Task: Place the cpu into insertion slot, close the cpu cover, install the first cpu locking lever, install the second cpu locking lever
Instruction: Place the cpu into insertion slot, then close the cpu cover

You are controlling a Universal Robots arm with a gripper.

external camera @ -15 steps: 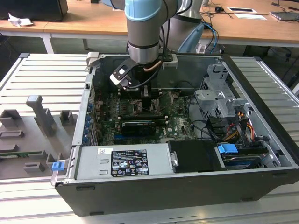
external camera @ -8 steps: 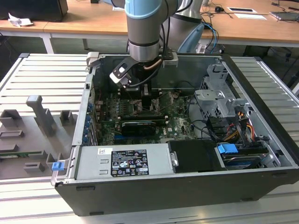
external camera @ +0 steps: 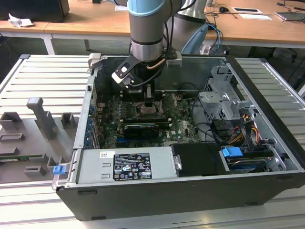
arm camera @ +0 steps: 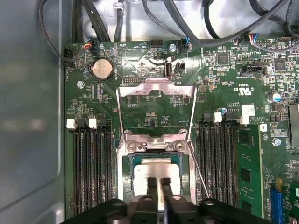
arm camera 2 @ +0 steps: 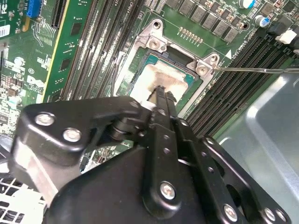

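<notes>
The cpu (arm camera: 156, 165) (arm camera 2: 161, 74), pale silver-beige, lies flat inside the insertion slot (arm camera: 120, 184) (arm camera 2: 140, 51) on the green board. The cpu cover (arm camera: 156, 87), a silver frame, is swung open and stands back from the socket. A thin wire locking lever (arm camera: 198, 170) (arm camera 2: 252, 70) is unlatched and sticks out beside the socket. My gripper (arm camera: 159, 179) (arm camera 2: 161, 89) (external camera: 148, 102) hangs straight over the socket, its black fingers partly open with their tips on or just above the chip's face. The near half of the socket is hidden behind the fingers.
Long black memory slots (arm camera: 91, 168) (arm camera: 217, 163) flank the socket. A black card (external camera: 140, 129), a grey power supply (external camera: 126, 164) and a drive cage (external camera: 224, 102) crowd the open case. Cables (arm camera: 187, 28) run along the board's far edge. Grey fixtures (external camera: 40, 119) stand outside, on the exterior view's left.
</notes>
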